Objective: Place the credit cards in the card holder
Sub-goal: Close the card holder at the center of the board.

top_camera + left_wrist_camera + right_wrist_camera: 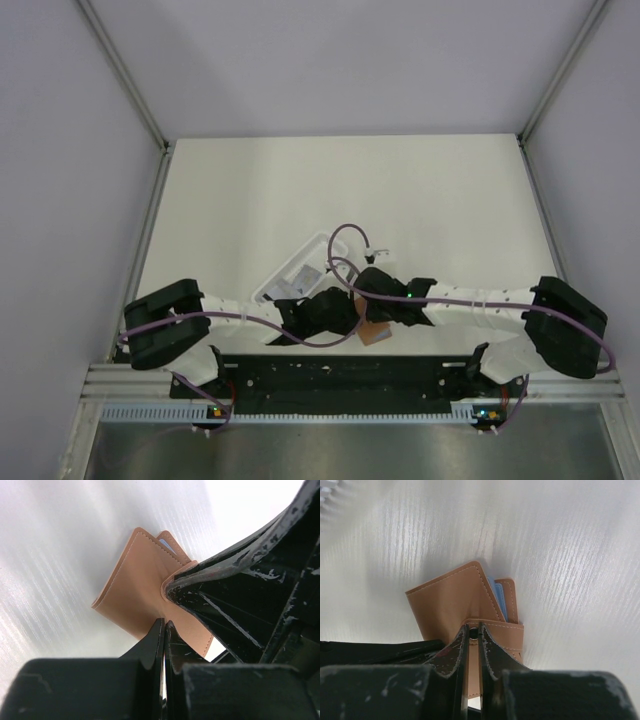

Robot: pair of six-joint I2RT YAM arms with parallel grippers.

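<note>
Small orange-brown leather-like folding card holder (447,605) sits right at both claw tips, the two meeting on it over the white table (300,180); resting or lifted, cannot tell

The right gripper (474,630) is clenched on its tan flap, the left gripper (164,627) pinched on its near edge, jaws almost together

Pale blue card (498,600) peeks out just beyond the right claw

Long white plastic tray (283,265) lies just past the left claw

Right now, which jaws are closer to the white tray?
Left, by the top view. The left gripper lies right beside the white tray's near edge, shut on the card holder; the right gripper grips the holder from its other side, farther off.
</note>
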